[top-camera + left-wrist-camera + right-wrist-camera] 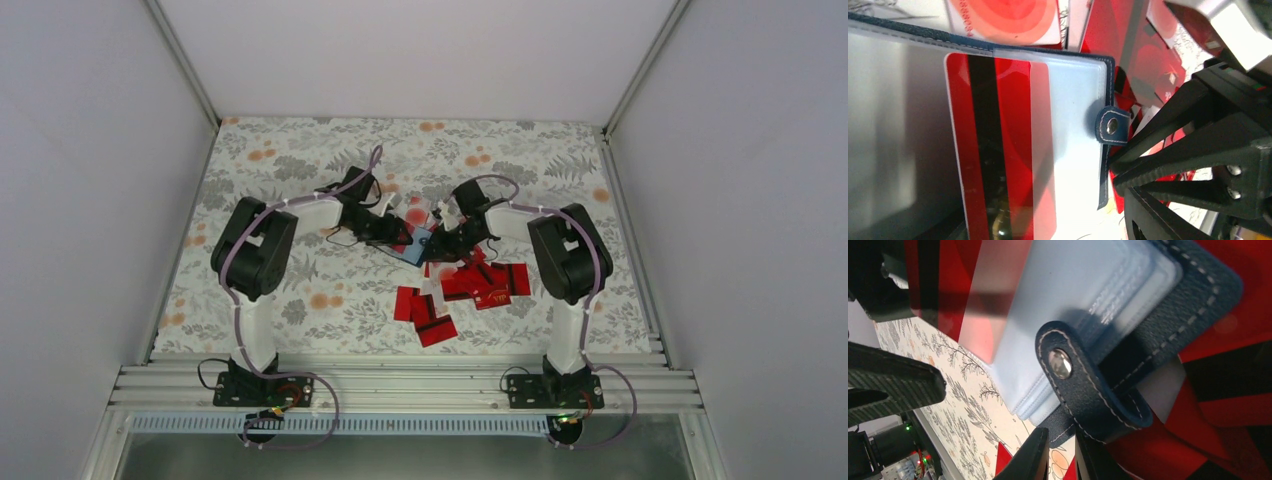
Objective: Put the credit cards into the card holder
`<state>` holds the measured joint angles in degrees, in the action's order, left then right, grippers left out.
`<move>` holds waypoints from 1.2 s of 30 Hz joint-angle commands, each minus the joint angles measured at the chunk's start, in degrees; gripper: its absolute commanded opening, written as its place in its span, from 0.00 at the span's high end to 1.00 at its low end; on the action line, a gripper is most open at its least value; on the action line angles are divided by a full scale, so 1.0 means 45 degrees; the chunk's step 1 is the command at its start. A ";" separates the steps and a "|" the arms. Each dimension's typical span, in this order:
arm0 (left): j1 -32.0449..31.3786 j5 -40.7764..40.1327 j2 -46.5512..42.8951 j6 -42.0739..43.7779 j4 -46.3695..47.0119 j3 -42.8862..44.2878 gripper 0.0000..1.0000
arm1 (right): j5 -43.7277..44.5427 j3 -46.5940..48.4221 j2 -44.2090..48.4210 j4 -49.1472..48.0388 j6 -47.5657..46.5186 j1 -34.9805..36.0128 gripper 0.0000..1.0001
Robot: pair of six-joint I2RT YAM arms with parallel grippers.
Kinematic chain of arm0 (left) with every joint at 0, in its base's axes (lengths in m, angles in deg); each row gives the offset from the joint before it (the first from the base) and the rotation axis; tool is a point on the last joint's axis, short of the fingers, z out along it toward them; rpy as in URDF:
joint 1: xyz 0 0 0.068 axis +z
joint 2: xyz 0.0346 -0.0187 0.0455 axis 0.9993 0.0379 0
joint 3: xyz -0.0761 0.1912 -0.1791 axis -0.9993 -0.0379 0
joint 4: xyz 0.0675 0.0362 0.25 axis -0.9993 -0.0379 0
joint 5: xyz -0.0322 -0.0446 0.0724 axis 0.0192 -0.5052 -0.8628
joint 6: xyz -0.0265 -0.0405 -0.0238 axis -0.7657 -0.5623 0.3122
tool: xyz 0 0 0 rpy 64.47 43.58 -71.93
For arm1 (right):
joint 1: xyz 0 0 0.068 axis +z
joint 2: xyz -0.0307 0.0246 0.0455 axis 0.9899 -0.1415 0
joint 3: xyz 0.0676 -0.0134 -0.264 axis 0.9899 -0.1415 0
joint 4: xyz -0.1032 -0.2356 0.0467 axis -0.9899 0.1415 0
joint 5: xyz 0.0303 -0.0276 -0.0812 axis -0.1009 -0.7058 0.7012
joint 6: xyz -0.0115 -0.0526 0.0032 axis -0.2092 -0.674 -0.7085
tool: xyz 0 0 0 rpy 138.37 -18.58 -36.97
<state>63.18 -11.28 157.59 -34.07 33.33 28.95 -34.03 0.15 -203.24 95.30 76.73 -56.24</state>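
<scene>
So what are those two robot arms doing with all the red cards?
They are filling a little blue card holder. The right gripper is slightly open at the holder's edge. A red card with a dark stripe sits partway inside a clear pocket, and the left gripper, right next to it, looks open. More red cards lie loose on the table, not yet put in.

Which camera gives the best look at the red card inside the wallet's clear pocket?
Left wrist: the red card is easy to see under the clear sleeve of the card holder, stripe plain. Right wrist catches only one blurred end; the top view shows just the holder, a small blue patch.
</scene>
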 commanded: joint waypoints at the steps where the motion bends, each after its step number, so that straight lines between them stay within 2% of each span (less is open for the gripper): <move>1: -0.0090 -0.1577 -0.0524 0.0091 -0.1638 -0.0008 0.39 | 0.1461 0.0085 -0.0699 -0.0286 -0.0268 -0.0129 0.85; 4: -0.0090 -0.2090 -0.0702 0.0132 -0.1936 0.0116 0.38 | 0.1469 0.0154 -0.0732 -0.0271 -0.0284 -0.0135 0.85; 7: -0.0114 -0.2586 -0.0734 0.0301 -0.2415 0.0507 0.31 | 0.1468 0.0193 -0.0795 -0.0200 -0.0342 -0.0131 0.85; 11: -0.0119 -0.3226 -0.0750 0.0436 -0.2964 0.0933 0.28 | 0.1517 0.0321 -0.0898 -0.0065 -0.0440 -0.0129 0.85; 13: -0.0126 -0.3456 -0.0816 0.0458 -0.3283 0.1093 0.24 | 0.1526 0.0410 -0.0957 0.0004 -0.0488 -0.0143 0.85; 18: -0.0103 -0.3426 -0.1001 0.0451 -0.4023 0.1302 0.16 | 0.1577 0.0651 -0.1038 0.0203 -0.0603 -0.0151 0.85; 23: -0.0082 -0.4911 -0.1296 0.0711 -0.4579 0.1363 0.00 | 0.1661 0.0888 -0.1058 0.0286 -0.0671 -0.0167 0.85; 30: -0.0076 -0.5672 -0.1525 0.0933 -0.4688 0.1229 0.00 | 0.1632 0.0923 -0.0993 0.0273 -0.0583 -0.0173 0.85; 33: 0.0453 -0.4357 -0.1982 0.0885 -0.3940 0.0670 0.00 | 0.1578 0.0901 -0.0968 0.0238 -0.0479 -0.0168 0.86; 36: 0.1394 -0.2886 -0.3032 0.0175 -0.2353 -0.0595 0.00 | 0.1588 0.0839 -0.0949 0.0237 -0.0415 -0.0169 0.86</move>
<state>64.69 -31.13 150.18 -31.04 15.93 31.37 -31.91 4.26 -205.66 95.06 75.05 -56.44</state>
